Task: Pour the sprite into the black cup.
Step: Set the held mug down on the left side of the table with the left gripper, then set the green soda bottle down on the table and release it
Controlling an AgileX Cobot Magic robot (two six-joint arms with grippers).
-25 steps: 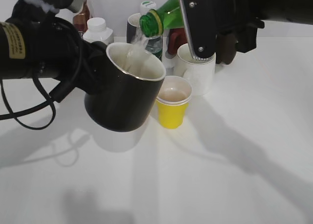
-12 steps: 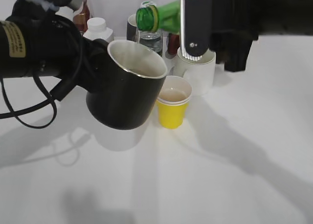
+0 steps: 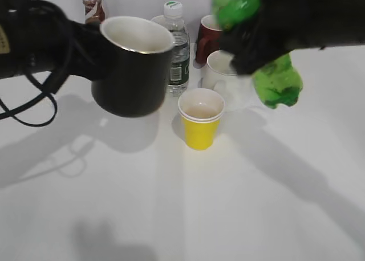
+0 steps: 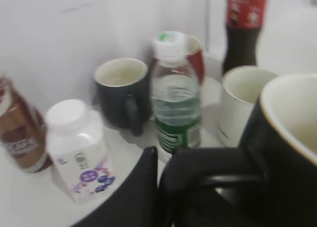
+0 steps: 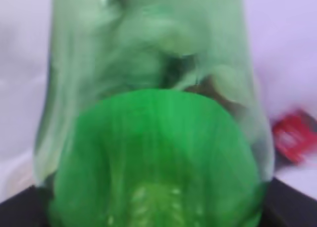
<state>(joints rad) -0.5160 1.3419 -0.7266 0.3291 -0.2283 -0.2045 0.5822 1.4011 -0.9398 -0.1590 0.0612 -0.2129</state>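
I am holding the black cup (image 3: pixel 132 67) aloft in my left gripper (image 4: pixel 171 187), closed on the handle side, above the worktop (image 3: pixel 171 204) at left. My right gripper (image 3: pixel 268 36) is clamping the sprite (image 3: pixel 274 78); the bottle is blurred, its base hanging low at right, well apart from the cup. I cannot tell whether its mouth is capped.

Risks, as I judge them:
- The sprite is hanging over the white mug (image 3: pixel 225 78) and near the yellow paper cup (image 3: pixel 200 117); an open, swinging bottle could spill into either or onto the worktop.
- The black cup is being carried by its handle alone; a tilt would slop any contents.
- The clear water bottle (image 3: pixel 175 47) is standing just behind the cup; a careless move could topple it.

Writing: nothing is legible. The cola bottle (image 4: pixel 243 31) is showing a red label with white lettering, unreadable; the white jar (image 4: pixel 78 150) is bearing a purple mark, too blurred.
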